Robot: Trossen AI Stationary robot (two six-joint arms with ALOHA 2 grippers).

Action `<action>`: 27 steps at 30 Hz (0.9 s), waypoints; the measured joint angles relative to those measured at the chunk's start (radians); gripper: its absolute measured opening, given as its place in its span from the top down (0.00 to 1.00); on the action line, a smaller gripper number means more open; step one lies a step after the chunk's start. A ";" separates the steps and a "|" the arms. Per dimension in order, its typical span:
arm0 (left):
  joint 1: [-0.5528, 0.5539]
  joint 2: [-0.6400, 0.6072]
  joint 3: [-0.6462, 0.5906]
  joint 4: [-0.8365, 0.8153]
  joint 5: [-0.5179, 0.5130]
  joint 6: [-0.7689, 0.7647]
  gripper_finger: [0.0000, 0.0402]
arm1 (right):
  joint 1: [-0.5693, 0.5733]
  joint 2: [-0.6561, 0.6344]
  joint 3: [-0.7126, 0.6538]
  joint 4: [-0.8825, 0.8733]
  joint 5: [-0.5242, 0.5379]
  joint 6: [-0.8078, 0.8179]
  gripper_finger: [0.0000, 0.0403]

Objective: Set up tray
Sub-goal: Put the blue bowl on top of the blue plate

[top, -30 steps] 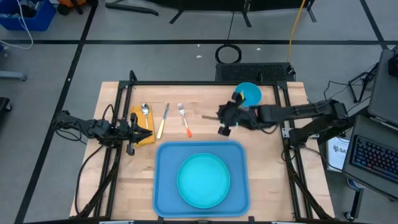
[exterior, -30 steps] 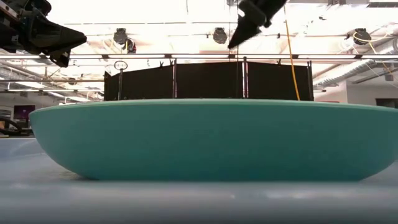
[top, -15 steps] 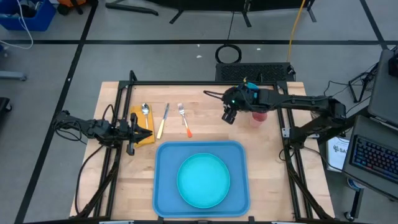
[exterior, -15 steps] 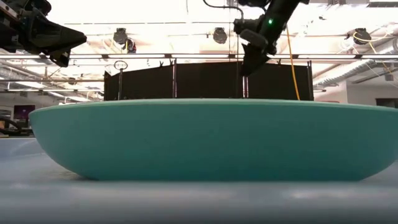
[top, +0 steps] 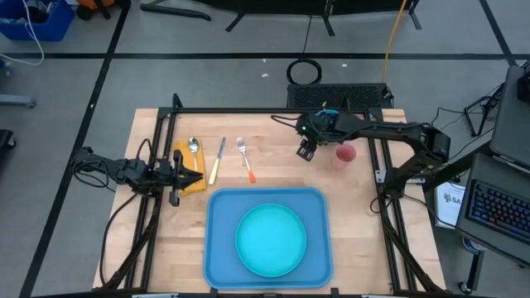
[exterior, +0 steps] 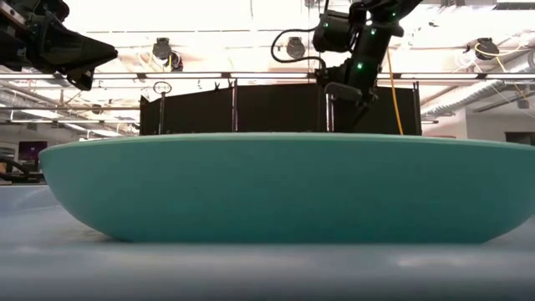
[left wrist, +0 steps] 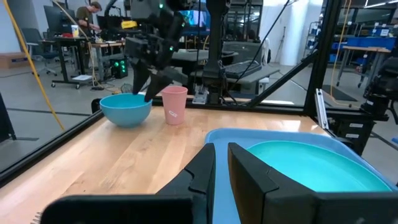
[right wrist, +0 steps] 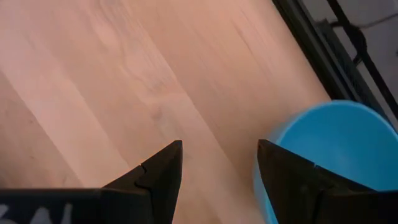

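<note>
The light-blue tray [top: 217, 248] lies near the table's near edge, and the round turquoise plate [top: 269, 240] rests flat in it. That plate [exterior: 284, 188] fills the low view. A spoon [top: 193, 147], a knife [top: 218, 159] and a fork [top: 244, 157] lie left of centre. My right gripper [top: 306, 152] is open and empty above bare wood, left of the pink cup [top: 344, 155]. Its wrist view shows the blue bowl [right wrist: 329, 149] just past the right gripper [right wrist: 217, 180]. My left gripper [top: 192, 175] waits shut at the table's left, over a yellow cloth [top: 182, 157].
In the left wrist view the blue bowl [left wrist: 126, 109] and the pink cup [left wrist: 175, 104] stand side by side in the left half. A black frame [top: 273, 110] runs along the far edge and both sides. Bare wood lies between the cutlery and the cup.
My right arm has swung toward the table's far edge. It now covers the blue bowl in the high view and leaves the pink cup in sight. Its gripper has moved a little toward the far edge and the bowl, and its fingers stay open.
</note>
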 joint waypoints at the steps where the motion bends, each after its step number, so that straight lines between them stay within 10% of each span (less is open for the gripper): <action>1: 0.000 0.000 0.000 -0.001 0.000 0.000 0.88 | -0.008 0.000 -0.004 0.002 -0.005 0.000 0.51; 27: 0.000 0.000 0.000 0.000 0.000 0.002 0.88 | -0.160 0.000 -0.149 0.085 -0.052 -0.006 0.51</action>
